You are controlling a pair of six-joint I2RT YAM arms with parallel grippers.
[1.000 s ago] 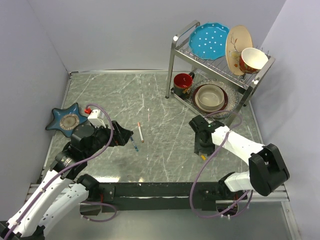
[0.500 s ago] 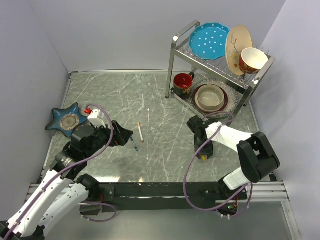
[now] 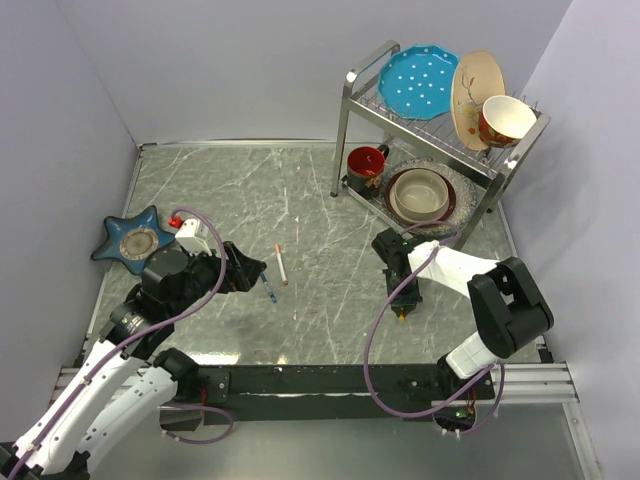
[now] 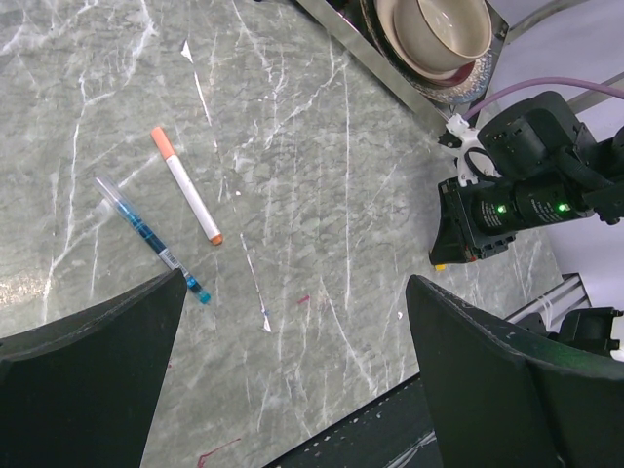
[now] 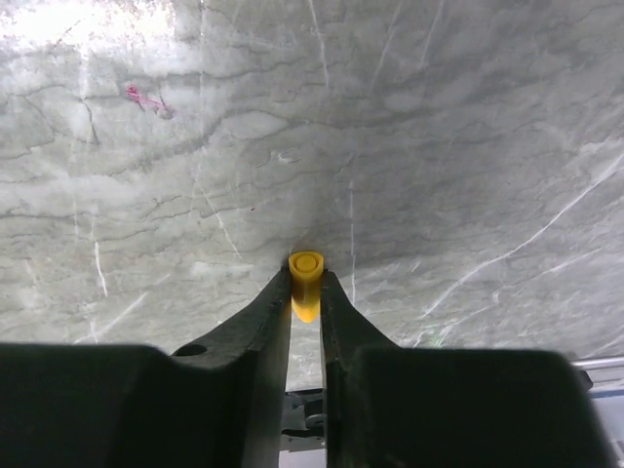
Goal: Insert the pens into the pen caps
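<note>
A white pen with orange at both ends lies mid-table. Beside it lies a blue-teal pen. My left gripper hovers just left of both pens, wide open with nothing between its fingers. A yellow pen cap is pinched between the fingertips of my right gripper, right at the table surface, its closed round end pointing away from the wrist. In the top view the cap is barely visible under the right fingers.
A metal dish rack with plates, a cup, stacked bowls and a red mug stands at the back right. A blue star-shaped dish sits at the left. The black mounting rail runs along the near edge.
My right gripper has narrowed from half open and shut on the yellow cap, its wrist shifting slightly left. The left arm and both pens have not moved.
</note>
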